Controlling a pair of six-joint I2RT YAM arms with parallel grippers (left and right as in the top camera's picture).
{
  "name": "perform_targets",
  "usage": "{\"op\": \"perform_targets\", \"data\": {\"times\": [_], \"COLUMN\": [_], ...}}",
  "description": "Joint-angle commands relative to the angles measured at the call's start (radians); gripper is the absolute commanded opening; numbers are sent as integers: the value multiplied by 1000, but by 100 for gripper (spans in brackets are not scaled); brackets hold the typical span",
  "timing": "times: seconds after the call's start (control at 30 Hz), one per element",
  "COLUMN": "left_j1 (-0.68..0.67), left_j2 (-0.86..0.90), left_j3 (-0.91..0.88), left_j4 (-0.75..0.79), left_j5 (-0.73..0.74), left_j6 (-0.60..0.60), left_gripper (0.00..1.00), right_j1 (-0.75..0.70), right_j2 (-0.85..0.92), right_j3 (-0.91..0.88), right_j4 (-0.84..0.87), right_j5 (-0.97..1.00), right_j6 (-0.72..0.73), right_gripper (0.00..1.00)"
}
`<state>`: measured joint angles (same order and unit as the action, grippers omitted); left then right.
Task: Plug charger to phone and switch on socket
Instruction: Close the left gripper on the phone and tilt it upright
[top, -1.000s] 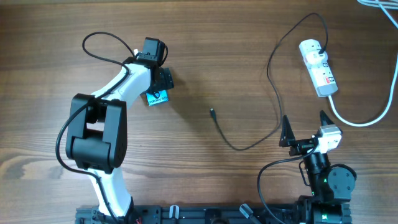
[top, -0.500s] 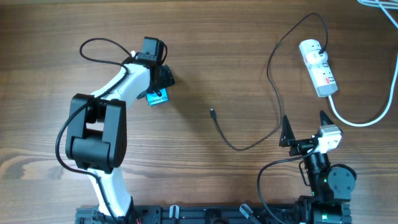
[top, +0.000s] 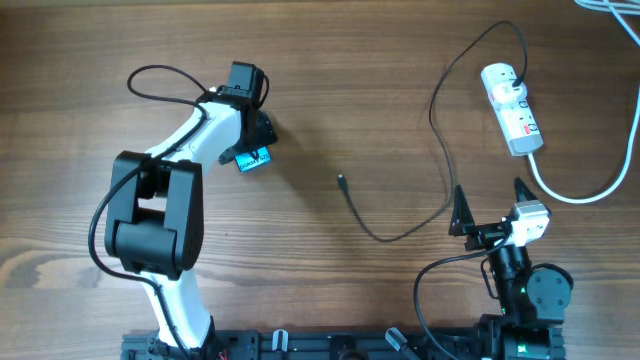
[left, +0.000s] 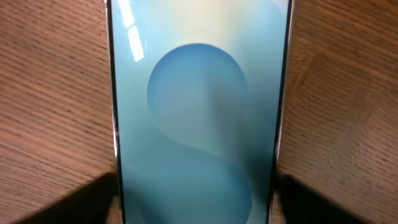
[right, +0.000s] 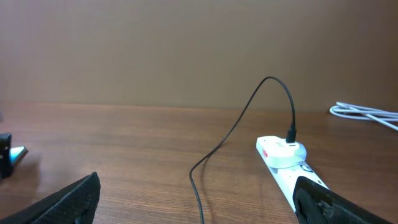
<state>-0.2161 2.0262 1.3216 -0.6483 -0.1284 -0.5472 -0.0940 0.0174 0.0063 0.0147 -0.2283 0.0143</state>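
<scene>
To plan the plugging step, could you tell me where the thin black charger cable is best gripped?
Probably just behind the small metal tip of the thin black charger cable, from straight above: that end lies flat and free on the wooden table.

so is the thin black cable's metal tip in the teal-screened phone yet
Out: the black cable's metal tip lies loose, well apart from the teal-screened phone.

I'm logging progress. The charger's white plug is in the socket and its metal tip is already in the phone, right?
Not quite. The charger is plugged into the socket, but its tip is not in the phone: it lies loose on the table, well apart from the phone. The overhead view shows it.
</scene>
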Motion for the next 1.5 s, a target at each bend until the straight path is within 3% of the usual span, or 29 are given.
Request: {"op": "perform_targets", "data": {"times": [0.0,0.17,0.33,0.6,0.97,1.3,1.4,1.43,1.47], "left_j1": [3,3,3,3,3,3,3,3,3], "left_j2": [18,18,18,18,18,18,18,18,18], "left_j3": [-22,-22,-22,-22,-22,-22,-22,-22,-22], "left_j4": [6,38,37,-77,-283,-426,-397,-379,-364], "left_j5": [34,32,31,35,163,165,165,165,165], "left_j6": [-6,-6,-7,-7,-7,-7,-7,-7,-7], "left_gripper": [100,100,80,68,58,65,86,97,100], "right_j1": [0,0,0,0,0,0,0,0,0], "right_j2": [-7,-7,-7,-7,-7,-7,-7,-7,-7], "right_j3": [-1,-1,-1,-1,-1,-1,-1,-1,-1], "right_j4": [3,3,3,3,3,3,3,3,3], "right_j5": [-9,-9,-9,-9,-9,-9,-9,-9,-9], "right_j6": [13,12,13,13,12,12,13,12,13], "right_gripper": [100,100,100,100,100,100,100,100,100]}}
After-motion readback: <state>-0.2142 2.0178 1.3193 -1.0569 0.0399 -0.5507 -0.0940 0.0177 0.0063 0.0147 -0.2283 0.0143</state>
